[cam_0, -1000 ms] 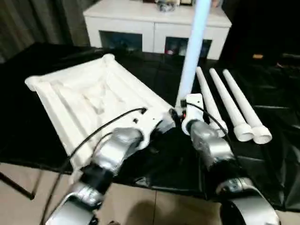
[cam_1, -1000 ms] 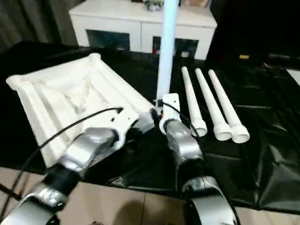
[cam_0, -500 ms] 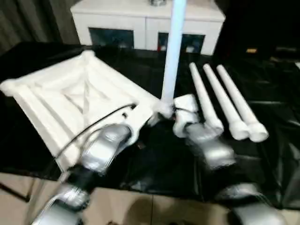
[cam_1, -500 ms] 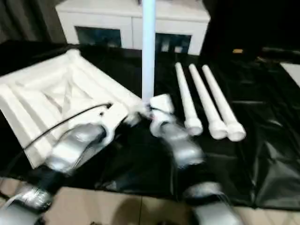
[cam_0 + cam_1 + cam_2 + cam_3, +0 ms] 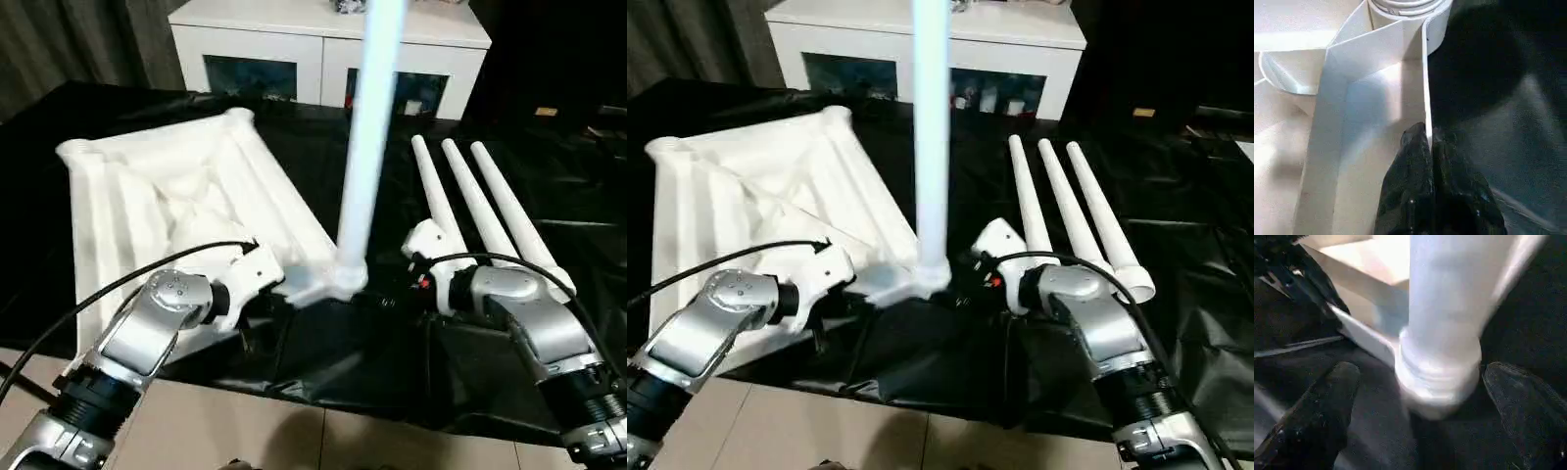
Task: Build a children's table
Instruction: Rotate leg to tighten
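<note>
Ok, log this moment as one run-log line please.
stage: first leg upright in corner socket | left end effector: shut on table top rim | right end effector: open around leg | spare legs: three

No readable text or labels anywhere

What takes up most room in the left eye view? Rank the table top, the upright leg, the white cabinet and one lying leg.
1. Table top, largest.
2. White cabinet.
3. Upright leg.
4. A lying leg, smallest.
</note>
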### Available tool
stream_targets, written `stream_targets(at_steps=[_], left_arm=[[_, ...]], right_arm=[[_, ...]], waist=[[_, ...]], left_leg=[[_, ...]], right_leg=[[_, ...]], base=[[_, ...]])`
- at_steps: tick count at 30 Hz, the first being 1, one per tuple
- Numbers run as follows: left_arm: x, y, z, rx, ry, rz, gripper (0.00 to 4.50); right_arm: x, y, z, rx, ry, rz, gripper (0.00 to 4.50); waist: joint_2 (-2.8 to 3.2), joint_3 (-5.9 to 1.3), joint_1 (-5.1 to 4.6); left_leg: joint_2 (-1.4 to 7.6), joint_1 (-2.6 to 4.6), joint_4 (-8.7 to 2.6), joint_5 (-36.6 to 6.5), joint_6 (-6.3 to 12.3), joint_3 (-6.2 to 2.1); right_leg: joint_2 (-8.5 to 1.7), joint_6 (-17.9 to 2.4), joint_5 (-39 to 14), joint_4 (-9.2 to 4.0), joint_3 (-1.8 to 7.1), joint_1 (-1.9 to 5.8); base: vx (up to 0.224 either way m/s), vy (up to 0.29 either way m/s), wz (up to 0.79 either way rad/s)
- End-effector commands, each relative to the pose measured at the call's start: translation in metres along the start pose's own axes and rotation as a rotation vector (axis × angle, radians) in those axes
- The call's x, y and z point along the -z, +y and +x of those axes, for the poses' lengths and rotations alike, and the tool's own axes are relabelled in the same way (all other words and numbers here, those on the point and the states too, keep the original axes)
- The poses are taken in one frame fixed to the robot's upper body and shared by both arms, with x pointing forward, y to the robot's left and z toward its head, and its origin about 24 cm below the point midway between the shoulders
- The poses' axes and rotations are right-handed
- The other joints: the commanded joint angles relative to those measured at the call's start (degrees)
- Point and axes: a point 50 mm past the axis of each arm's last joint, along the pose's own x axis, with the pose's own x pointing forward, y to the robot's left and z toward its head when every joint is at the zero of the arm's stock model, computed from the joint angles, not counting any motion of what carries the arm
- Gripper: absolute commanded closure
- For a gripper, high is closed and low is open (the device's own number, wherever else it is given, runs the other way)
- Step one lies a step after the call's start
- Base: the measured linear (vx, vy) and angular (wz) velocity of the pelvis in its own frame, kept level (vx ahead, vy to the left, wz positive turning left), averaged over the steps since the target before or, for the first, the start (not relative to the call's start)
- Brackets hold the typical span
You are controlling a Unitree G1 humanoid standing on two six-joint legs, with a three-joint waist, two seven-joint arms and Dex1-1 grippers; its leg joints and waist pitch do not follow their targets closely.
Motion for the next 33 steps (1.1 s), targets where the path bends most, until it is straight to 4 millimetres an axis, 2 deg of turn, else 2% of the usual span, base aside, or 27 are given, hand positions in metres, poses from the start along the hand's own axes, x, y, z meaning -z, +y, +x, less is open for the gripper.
stream_targets(at_steps=[1, 3, 7, 8, 13, 16, 18, 19, 20, 24, 25, 33], left_arm=[[-0.015, -0.008, 0.002, 0.065, -0.052, 0.066, 4.5], [-0.015, -0.01, 0.002, 0.078, -0.049, 0.066, 4.5], [-0.014, -0.011, 0.001, 0.095, -0.046, 0.066, 4.5], [-0.013, -0.012, 0.0, 0.097, -0.045, 0.066, 4.5], [-0.013, -0.01, -0.001, 0.091, -0.04, 0.066, 4.5], [-0.013, -0.01, -0.001, 0.087, -0.04, 0.065, 4.5], [-0.012, -0.01, -0.001, 0.089, -0.04, 0.062, 4.5], [-0.012, -0.01, -0.001, 0.09, -0.04, 0.061, 4.5], [-0.012, -0.011, -0.001, 0.091, -0.04, 0.061, 4.5], [-0.011, -0.011, 0.0, 0.096, -0.039, 0.059, 4.5], [-0.011, -0.011, 0.0, 0.098, -0.039, 0.059, 4.5], [-0.01, -0.013, -0.001, 0.119, -0.035, 0.053, 4.5]], right_arm=[[-0.001, 0.001, 0.004, -0.007, 0.011, -0.013, 0.06], [0.0, 0.0, 0.007, -0.007, 0.018, -0.014, 0.06], [0.003, -0.001, 0.009, -0.009, 0.037, -0.02, 0.06], [0.003, -0.002, 0.01, -0.007, 0.041, -0.021, 0.23], [0.004, -0.002, 0.011, -0.01, 0.047, -0.016, 0.51], [0.005, -0.003, 0.012, -0.01, 0.047, -0.011, 0.84], [0.005, -0.003, 0.012, -0.012, 0.036, 0.001, 0.9], [0.005, -0.003, 0.012, -0.012, 0.034, 0.003, 1.13], [0.005, -0.003, 0.012, -0.013, 0.033, 0.004, 1.13], [0.006, -0.002, 0.012, -0.021, 0.026, 0.014, 1.51], [0.007, -0.002, 0.012, -0.024, 0.022, 0.018, 1.58], [0.01, 0.001, 0.011, -0.045, -0.002, 0.058, 1.76]], waist=[[0.22, -3.35, -0.05], [0.27, -3.33, 0.22], [0.24, -3.52, 0.35], [0.15, -3.57, 0.29], [-0.04, -3.66, 0.35], [0.04, -3.64, 0.37], [0.05, -3.6, 0.31], [0.04, -3.57, 0.31], [0.21, -3.62, 0.35], [0.07, -3.67, 0.28], [0.21, -3.7, 0.3], [0.12, -3.75, 0.27]], left_leg=[[3.73, 1.19, -4.65, -15.49, 0.2, -1.79], [3.66, 1.5, -4.58, -15.53, -0.05, -1.62], [3.71, 1.11, -4.66, -14.22, -0.19, -1.8], [3.67, 0.98, -4.62, -13.64, -0.03, -1.79], [3.59, 0.82, -4.4, -11.67, 0.95, -1.71], [3.6, 0.86, -4.4, -11.81, 1.01, -1.7], [3.61, 0.84, -4.44, -12.42, 0.9, -1.74], [3.59, 0.86, -4.43, -12.63, 0.85, -1.72], [3.63, 0.97, -4.44, -12.7, 0.65, -1.76], [3.6, 0.88, -4.41, -12.28, 0.69, -1.74], [3.59, 0.89, -4.39, -12.0, 0.79, -1.74], [3.6, 0.85, -4.31, -11.37, 1.13, -1.72]], right_leg=[[-3.77, -12.19, -16.2, -4.08, 3.6, 2.34], [-3.68, -12.51, -15.72, -4.1, 3.68, 2.06], [-3.72, -12.27, -14.13, -3.67, 3.64, 2.49], [-3.72, -12.4, -13.32, -3.56, 3.62, 2.58], [-3.76, -12.86, -11.6, -3.34, 3.64, 2.78], [-3.78, -12.76, -12.27, -3.43, 3.62, 2.77], [-3.82, -12.67, -13.23, -3.52, 3.61, 2.75], [-3.81, -12.57, -13.59, -3.62, 3.62, 2.72], [-3.78, -12.5, -13.64, -3.58, 3.61, 2.69], [-3.72, -12.64, -12.33, -3.42, 3.6, 2.79], [-3.72, -12.78, -11.94, -3.38, 3.61, 2.79], [-3.69, -13.27, -10.91, -3.25, 3.57, 2.88]], base=[[0.0, 0.0, 0.0], [0.0, 0.0, 0.0], [0.0, 0.0, 0.0], [0.0, 0.0, 0.0], [0.0, 0.0, 0.0], [0.0, 0.0, 0.0], [0.0, 0.0, 0.0], [0.0, 0.0, 0.0], [0.0, 0.0, 0.0], [0.0, 0.0, 0.0], [0.0, 0.0, 0.0], [0.0, 0.0, 0.0]])
